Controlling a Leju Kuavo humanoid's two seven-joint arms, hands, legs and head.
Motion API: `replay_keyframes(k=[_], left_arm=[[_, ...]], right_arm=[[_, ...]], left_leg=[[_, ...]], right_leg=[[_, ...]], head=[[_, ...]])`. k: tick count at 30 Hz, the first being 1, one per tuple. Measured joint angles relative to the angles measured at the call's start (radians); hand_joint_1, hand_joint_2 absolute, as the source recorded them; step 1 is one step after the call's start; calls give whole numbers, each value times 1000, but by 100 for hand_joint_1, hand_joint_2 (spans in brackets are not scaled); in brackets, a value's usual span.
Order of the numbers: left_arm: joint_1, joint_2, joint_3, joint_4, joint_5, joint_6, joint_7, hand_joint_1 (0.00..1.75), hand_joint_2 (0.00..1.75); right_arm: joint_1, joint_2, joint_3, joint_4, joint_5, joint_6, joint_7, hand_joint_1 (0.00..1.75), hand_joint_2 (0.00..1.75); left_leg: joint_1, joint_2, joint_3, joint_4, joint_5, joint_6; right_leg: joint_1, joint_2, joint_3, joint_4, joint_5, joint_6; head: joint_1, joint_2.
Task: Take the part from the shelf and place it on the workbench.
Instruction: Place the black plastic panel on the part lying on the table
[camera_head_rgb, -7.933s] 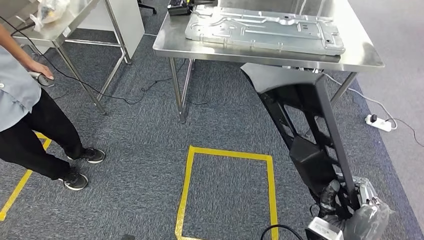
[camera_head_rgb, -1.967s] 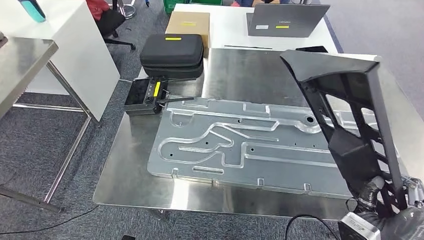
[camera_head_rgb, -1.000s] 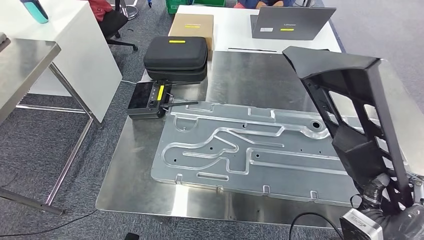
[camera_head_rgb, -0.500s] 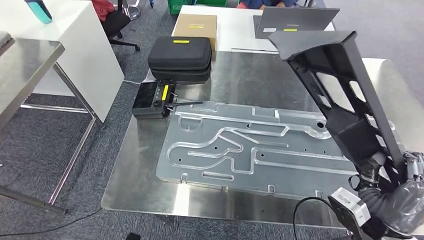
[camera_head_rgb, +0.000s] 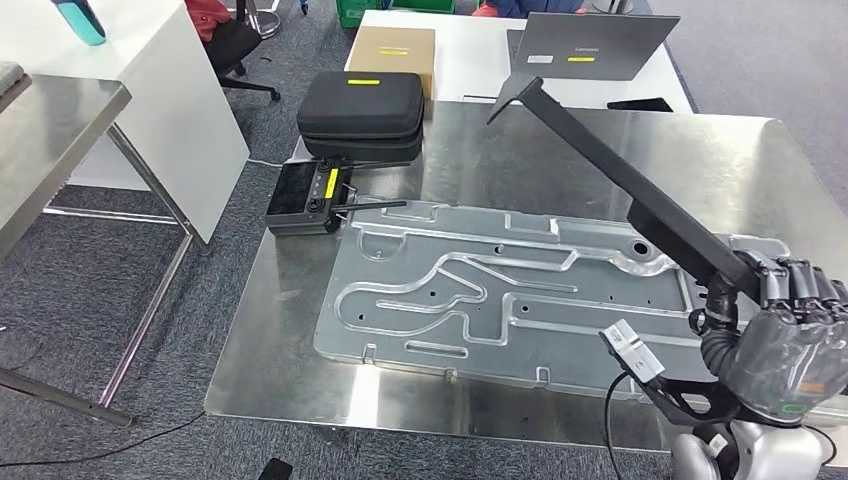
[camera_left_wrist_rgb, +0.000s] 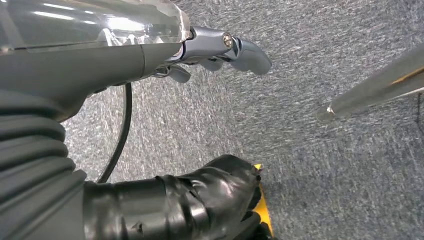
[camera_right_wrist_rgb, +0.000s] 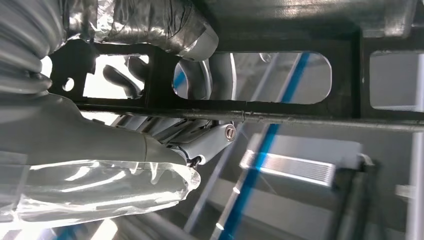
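While you are watching the head view, your right hand (camera_head_rgb: 790, 330) is gripping the lower end of the long black part (camera_head_rgb: 620, 195) at the desk's (camera_head_rgb: 300, 370) near right corner, fingers wrapped around it. That part is slanting up over the embossed metal plate (camera_head_rgb: 480, 290) toward the far edge, near the laptop (camera_head_rgb: 590, 45). Your left hand (camera_left_wrist_rgb: 220, 47) is hanging over the carpet (camera_left_wrist_rgb: 350, 165), fingers spread, holding nothing.
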Motion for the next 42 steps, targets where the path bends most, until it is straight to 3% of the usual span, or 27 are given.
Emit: replay_keyframes(k=[3,4,6,7,8,9,10,11,13,15,18,20,22,23,24,25,27,29,32,34,37,38,39,40,42], left_arm=[[-2,-1,-8,0,-4,-1,9,0,0],[-4,-1,-10,0,-6,-1,12,0,0],[-8,-2,-12,0,-7,-3,16,0,0],[-8,-2,-13,0,-7,-3,18,0,0],[-8,-2,-14,0,-8,-4,19,0,0],[-8,-2,-15,0,-8,-4,21,0,0],[-9,-3,-17,0,-9,-5,22,0,0],[-9,-3,-19,0,-9,-5,23,0,0],[-12,-4,-23,0,-10,-6,24,0,0],[-14,-5,-29,0,-10,-7,26,0,0],[-17,-7,-34,0,-11,-7,28,0,0],[-20,-7,-35,0,-12,-8,30,0,0],[-20,-7,-35,0,-12,-8,32,0,0],[-19,-7,-35,0,-12,-7,33,0,0],[-19,-7,-36,0,-12,-7,35,0,0],[-18,-7,-36,0,-12,-7,36,0,0],[-19,-6,-36,0,-12,-6,38,0,0],[-21,-6,-36,0,-11,-4,40,0,0],[-21,-7,-37,0,-8,-2,41,0,0],[-22,-8,-37,0,-7,-1,41,0,0],[-24,-8,-37,0,-6,0,41,0,0],[-23,-8,-37,0,-6,0,41,0,0],[-22,-9,-37,0,-6,0,41,0,0],[-21,-9,-37,0,-6,0,41,0,0],[-21,-9,-37,0,-4,0,41,0,0]], right_arm=[[-40,-39,12,53,52,1,61,169,175],[-54,-53,17,76,64,1,79,168,175],[-81,-82,26,129,79,9,107,168,175],[-91,-96,29,156,84,15,118,169,175],[-97,-108,33,183,87,20,127,170,175],[-103,-120,36,206,88,23,135,171,175],[-110,-131,40,228,89,24,144,171,175],[-118,-143,45,247,90,29,155,171,175],[-137,-171,63,288,90,45,191,171,175],[-152,-197,84,340,90,55,229,171,175],[-162,-216,106,424,91,53,252,173,175],[-166,-220,117,468,91,52,255,173,175],[-168,-220,124,508,91,52,256,173,175],[-167,-220,126,528,91,51,256,173,175],[-165,-220,128,548,91,50,256,173,175],[-162,-220,130,565,91,48,256,173,175],[-154,-218,133,593,91,42,258,172,175],[-146,-216,139,614,91,33,266,172,175],[-130,-213,154,638,92,24,279,172,175],[-115,-211,161,647,92,20,282,172,175],[-98,-204,169,658,92,12,283,168,175],[-91,-201,171,661,92,12,283,156,175],[-85,-198,173,664,92,12,283,113,175],[-81,-195,175,667,92,12,282,72,175],[-74,-189,175,669,91,12,274,1,175]], left_leg=[[2,1,2,-14,12,22],[4,2,3,-19,16,29],[2,2,1,-21,19,35],[1,2,0,-20,19,36],[0,1,-1,-19,19,36],[-1,0,-1,-17,18,37],[-2,-1,-1,-15,17,37],[-2,-2,0,-12,15,36],[-6,-3,-4,-4,10,30],[-9,-3,-9,-1,11,23],[-9,-2,-15,14,-3,8],[-7,-1,-53,97,-54,-2],[-3,0,-114,227,-112,-7],[-2,0,-135,270,-122,-9],[-1,0,-140,277,-112,-10],[-1,0,-125,244,-84,-9],[-2,0,-60,108,-15,-2],[-5,-1,-16,13,13,6],[-5,-1,-8,-9,14,17],[0,0,-1,-24,22,30],[1,1,2,-30,24,39],[0,1,2,-30,24,40],[0,1,2,-28,23,39],[0,0,3,-26,21,38],[2,0,5,-19,14,33]], right_leg=[[-5,1,-7,14,-13,17],[-5,1,-23,51,-37,20],[-6,1,-82,177,-102,25],[-6,1,-112,238,-124,26],[-6,1,-128,271,-128,27],[-6,1,-126,266,-111,26],[-6,1,-106,220,-77,23],[-6,1,-74,150,-40,20],[0,1,-22,35,2,13],[6,3,-12,6,3,8],[0,2,-10,-4,9,-7],[-5,-1,-7,-9,13,-16],[-4,-2,-9,-8,12,-20],[-4,-3,-9,-8,12,-21],[-4,-3,-8,-6,11,-21],[-4,-3,-7,-5,9,-21],[-4,-1,-4,-3,5,-17],[0,1,-5,-1,3,-9],[1,1,-5,-5,4,6],[0,2,-16,25,-21,14],[-4,2,-96,196,-108,23],[-5,2,-121,247,-123,26],[-7,2,-132,265,-119,28],[-9,2,-123,243,-94,29],[-12,1,-62,114,-26,28]], head=[[0,0],[1,0],[1,0],[1,0],[0,0],[0,0],[0,0],[0,0],[0,0],[0,0],[0,0],[0,0],[0,0],[0,0],[0,0],[0,0],[0,0],[0,0],[0,0],[0,0],[1,0],[1,0],[1,0],[1,0],[1,0]])
